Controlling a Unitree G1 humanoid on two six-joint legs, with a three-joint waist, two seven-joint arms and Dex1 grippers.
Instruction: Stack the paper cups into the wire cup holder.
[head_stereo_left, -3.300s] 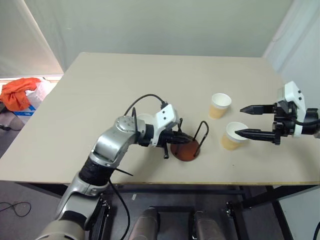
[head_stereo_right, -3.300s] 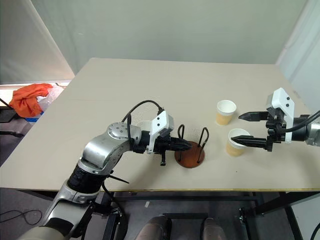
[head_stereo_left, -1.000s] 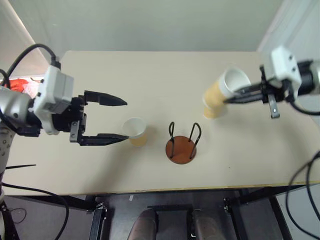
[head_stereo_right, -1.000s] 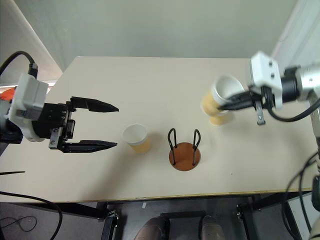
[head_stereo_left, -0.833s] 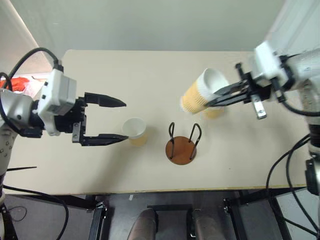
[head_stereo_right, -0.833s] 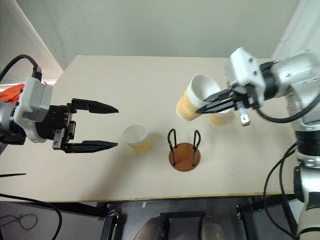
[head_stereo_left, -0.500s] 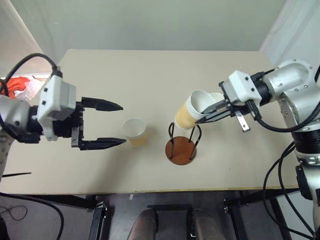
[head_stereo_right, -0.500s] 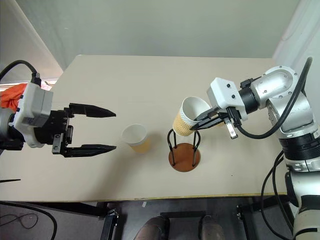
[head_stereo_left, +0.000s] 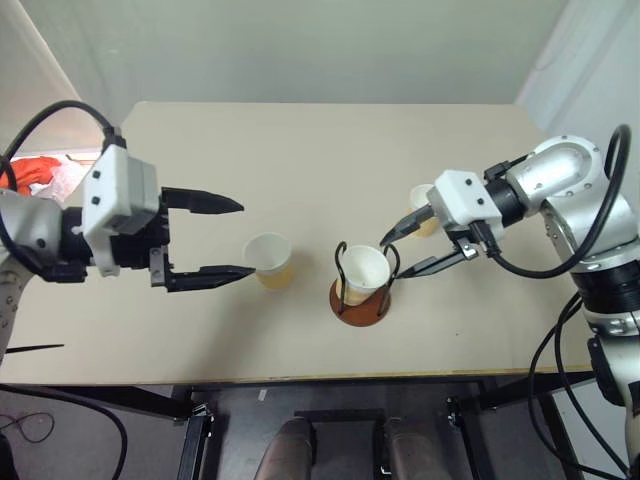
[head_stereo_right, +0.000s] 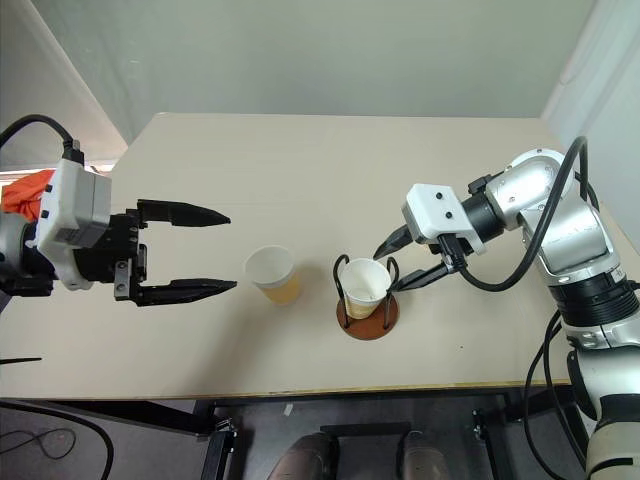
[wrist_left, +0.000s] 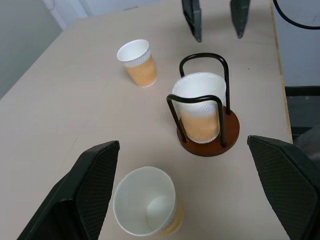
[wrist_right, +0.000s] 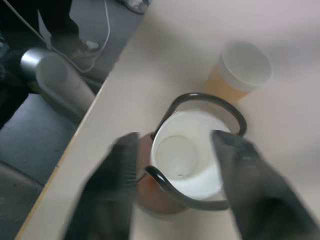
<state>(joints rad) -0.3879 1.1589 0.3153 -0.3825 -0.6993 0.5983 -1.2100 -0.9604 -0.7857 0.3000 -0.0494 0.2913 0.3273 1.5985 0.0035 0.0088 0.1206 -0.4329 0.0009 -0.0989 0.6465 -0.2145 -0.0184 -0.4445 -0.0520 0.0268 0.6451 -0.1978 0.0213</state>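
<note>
One paper cup (head_stereo_left: 364, 271) stands upright inside the wire cup holder (head_stereo_left: 343, 303), between its two black loops. My right gripper (head_stereo_left: 394, 259) is open just right of that cup, its fingers spread and holding nothing. A second paper cup (head_stereo_left: 270, 260) stands on the table left of the holder. My left gripper (head_stereo_left: 246, 238) hangs open left of this cup, fingers pointing at it without touching. A third paper cup (head_stereo_left: 424, 211) stands behind the right gripper, partly hidden by it. The left wrist view shows the cup in the holder (wrist_left: 201, 110), the near cup (wrist_left: 146, 209) and the far cup (wrist_left: 137, 61).
The beige table (head_stereo_left: 300, 150) has its front edge close below the holder. An orange cloth (head_stereo_left: 35, 168) lies off the table at the far left. A pale wall stands behind the table.
My right gripper carried its cup down and left, set it into the holder and opened. The left gripper moved up and left, away from the holder, and opened.
</note>
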